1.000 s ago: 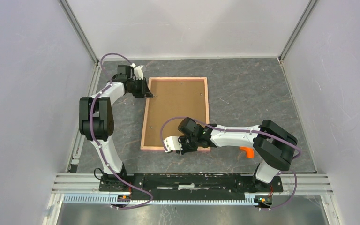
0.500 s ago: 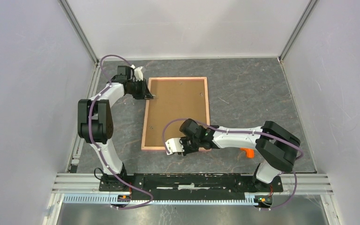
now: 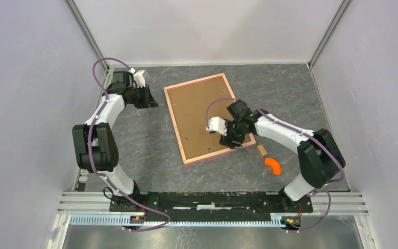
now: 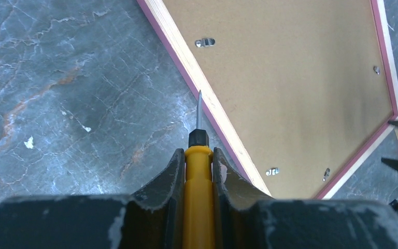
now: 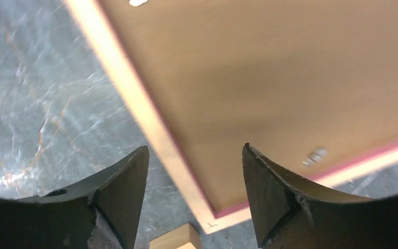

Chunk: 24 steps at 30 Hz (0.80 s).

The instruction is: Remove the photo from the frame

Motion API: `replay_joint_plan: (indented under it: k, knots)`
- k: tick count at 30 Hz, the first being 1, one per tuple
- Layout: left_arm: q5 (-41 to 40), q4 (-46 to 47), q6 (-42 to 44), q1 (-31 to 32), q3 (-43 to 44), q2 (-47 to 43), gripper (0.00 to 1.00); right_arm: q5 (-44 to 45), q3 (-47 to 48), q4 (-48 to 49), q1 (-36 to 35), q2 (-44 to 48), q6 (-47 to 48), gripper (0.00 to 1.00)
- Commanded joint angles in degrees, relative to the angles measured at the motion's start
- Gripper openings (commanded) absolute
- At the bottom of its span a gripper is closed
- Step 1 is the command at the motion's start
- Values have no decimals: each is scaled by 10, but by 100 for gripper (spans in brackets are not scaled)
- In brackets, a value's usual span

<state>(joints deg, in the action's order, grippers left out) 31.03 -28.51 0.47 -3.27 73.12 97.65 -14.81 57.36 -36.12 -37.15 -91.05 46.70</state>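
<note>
Frame [image 3: 192, 114] lies back-up, skewed, mid-picture on your tabletop [image 3: 145, 140], brown back seated inside its pink rim. Your right fingers [image 5: 119, 192] hang spread over its lower-right corner; upper left, your left fingers [image 4: 166, 181] pinch a yellow-handled tool [image 4: 198, 171].

The frame [image 3: 197, 114] lies back up, hiding its front face entirely.

left tool [image 4: 198, 152] clamped; right tool [image 5: 194, 149] spread wide, pointing down
</note>
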Motion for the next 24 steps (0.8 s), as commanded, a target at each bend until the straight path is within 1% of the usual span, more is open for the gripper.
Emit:
replay_joint_plan:
  k: [1,3,5,10,13,20,24]
  knots:
    - [19,1,24,2,-13,-47,2,-38,55,56,60,28,-127,73]
    - [22,1,24,2,-15,-53,2,-24,67,107,99,23,-188,75]
    - [23,0,24,2,-18,-57,2,6,88,137,127,6,-234,76]
    - [21,8,21,0,-27,-69,2,35,141,180,188,-51,-306,76]
    - [20,7,24,1,-27,-72,2,41,165,186,210,-90,-322,73]
    - [10,-9,39,0,-14,-64,2,-13,180,190,235,-153,-343,63]
    - [-14,-16,54,-5,-10,-62,2,-28,172,197,235,-173,-354,63]
